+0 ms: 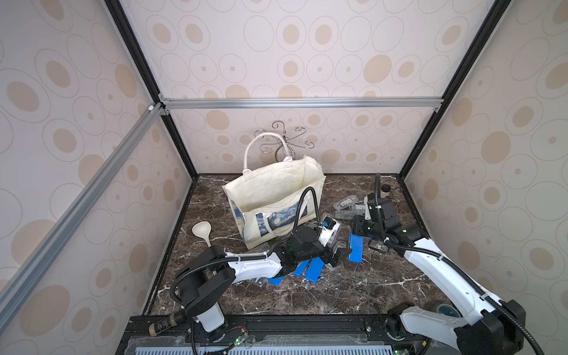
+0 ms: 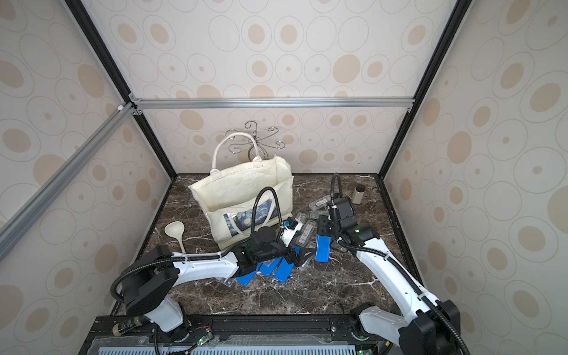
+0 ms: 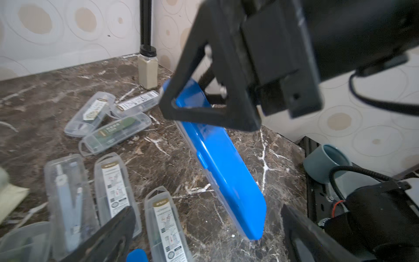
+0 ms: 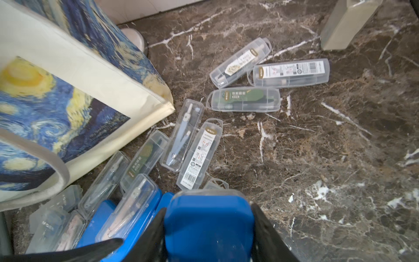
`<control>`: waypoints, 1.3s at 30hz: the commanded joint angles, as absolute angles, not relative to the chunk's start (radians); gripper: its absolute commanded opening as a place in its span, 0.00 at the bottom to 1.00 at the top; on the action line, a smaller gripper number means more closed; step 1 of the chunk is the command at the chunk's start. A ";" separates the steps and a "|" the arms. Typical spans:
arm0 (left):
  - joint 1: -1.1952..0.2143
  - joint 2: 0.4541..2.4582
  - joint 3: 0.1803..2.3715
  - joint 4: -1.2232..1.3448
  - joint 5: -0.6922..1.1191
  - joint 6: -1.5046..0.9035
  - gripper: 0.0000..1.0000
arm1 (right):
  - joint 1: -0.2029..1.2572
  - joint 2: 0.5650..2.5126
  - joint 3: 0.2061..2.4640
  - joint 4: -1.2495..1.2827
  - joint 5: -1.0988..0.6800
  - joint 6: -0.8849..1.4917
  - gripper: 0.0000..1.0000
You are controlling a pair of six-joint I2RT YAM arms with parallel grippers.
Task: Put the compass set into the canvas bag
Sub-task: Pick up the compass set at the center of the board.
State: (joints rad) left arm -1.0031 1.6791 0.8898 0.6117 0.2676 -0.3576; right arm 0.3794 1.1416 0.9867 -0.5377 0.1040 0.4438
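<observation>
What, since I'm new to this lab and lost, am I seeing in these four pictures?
Two robot arms work at a marble table. Two pictures look down from one overhead camera head. The other two come from cameras on the arms' wrists. On the table stand an open canvas bag and a small jar. Clear compass cases and a ladle lie around. The right arm has its jaws shut on one end of a blue compass case. The left arm has its jaws open, holding nothing, above other blue cases.

The compass set (image 1: 356, 249) is right of the canvas bag (image 1: 267, 187).
</observation>
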 commanded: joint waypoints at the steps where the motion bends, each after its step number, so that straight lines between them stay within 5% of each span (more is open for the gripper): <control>1: -1.013 1.725 0.953 0.723 0.355 -0.447 1.00 | 0.375 1.124 1.029 -0.522 0.092 0.425 0.51; 9: -1.012 1.800 0.980 0.853 0.374 -0.538 0.96 | 0.374 1.117 1.065 -0.490 0.061 0.433 0.51; 15: -1.012 1.844 0.995 0.947 0.392 -0.597 0.78 | 0.371 1.104 1.071 -0.478 0.051 0.442 0.51; 26: -1.009 1.884 1.029 0.959 0.411 -0.634 0.28 | 0.370 1.097 1.073 -0.453 0.026 0.457 0.51; 33: -1.008 1.890 1.035 0.954 0.409 -0.632 0.22 | 0.370 1.102 1.072 -0.449 0.018 0.456 0.53; 36: -1.007 1.891 1.038 0.941 0.406 -0.621 0.21 | 0.368 1.099 1.071 -0.459 0.043 0.454 0.61; 39: -1.006 1.886 1.050 0.906 0.394 -0.597 0.21 | 0.364 1.086 1.070 -0.481 0.108 0.451 0.85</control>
State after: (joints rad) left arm -0.9977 1.8889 0.9958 0.8932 0.3786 -0.6403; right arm 0.3710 1.1027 1.0451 -0.4782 0.0505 0.4488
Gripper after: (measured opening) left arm 0.214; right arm 0.797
